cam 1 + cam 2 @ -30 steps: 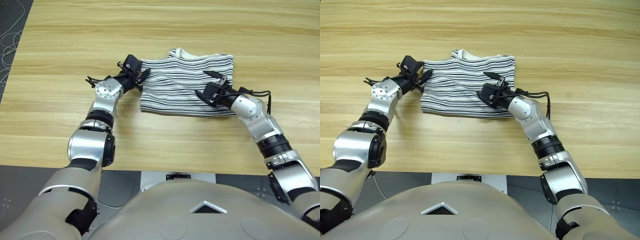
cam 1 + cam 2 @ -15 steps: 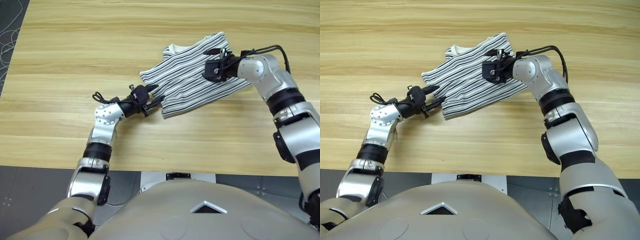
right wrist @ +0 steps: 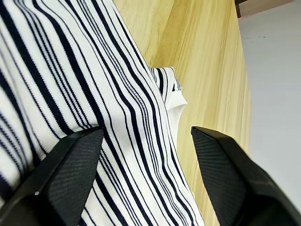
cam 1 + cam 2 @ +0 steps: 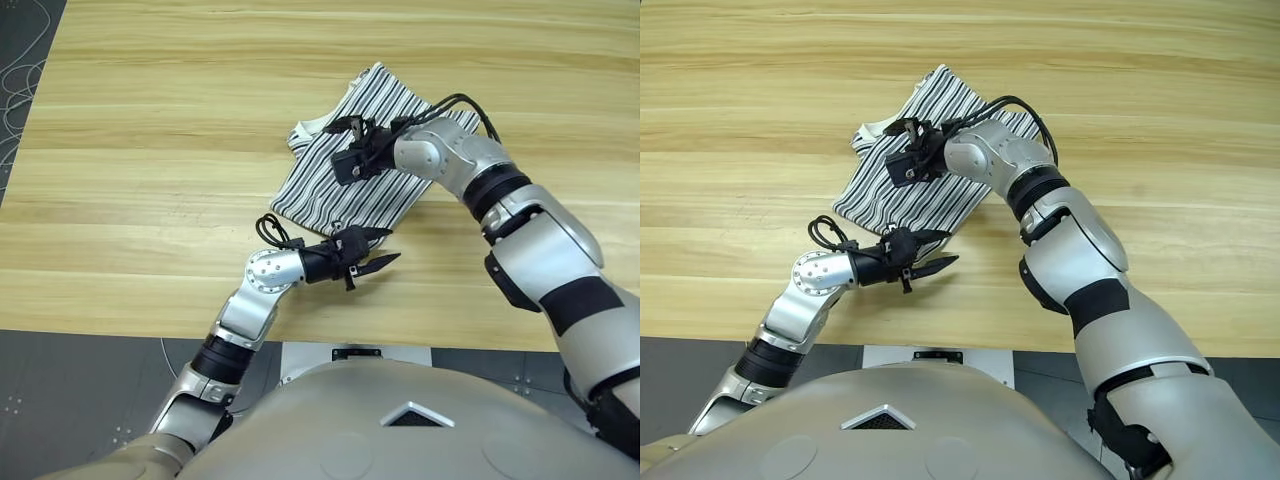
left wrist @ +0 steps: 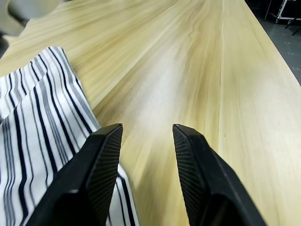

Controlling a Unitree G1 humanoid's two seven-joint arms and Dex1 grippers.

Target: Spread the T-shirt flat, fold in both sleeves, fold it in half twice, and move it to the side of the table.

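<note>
T-shirt, striped and folded to a compact rectangle, lies askew on the counter in the upper middle of the left eye view, its white collar toward the upper left. It is soft, light and limp, and several layers thick. A pull on 1 layer would probably open the folds, so it should be taken at an edge or corner with all layers pinched together, or slid flat under even pressure from 2 sides.

The right end effector sits over the collar end with its 2 fingers spread wide. Whether they press on the cloth or hover just above it is hard to tell. The left end effector is at the shirt's lower corner, fingers spread and holding nothing, 1 finger just beside the hem and the other over bare wood. Turning the shirt on the spot looks like the step in hand.
</note>
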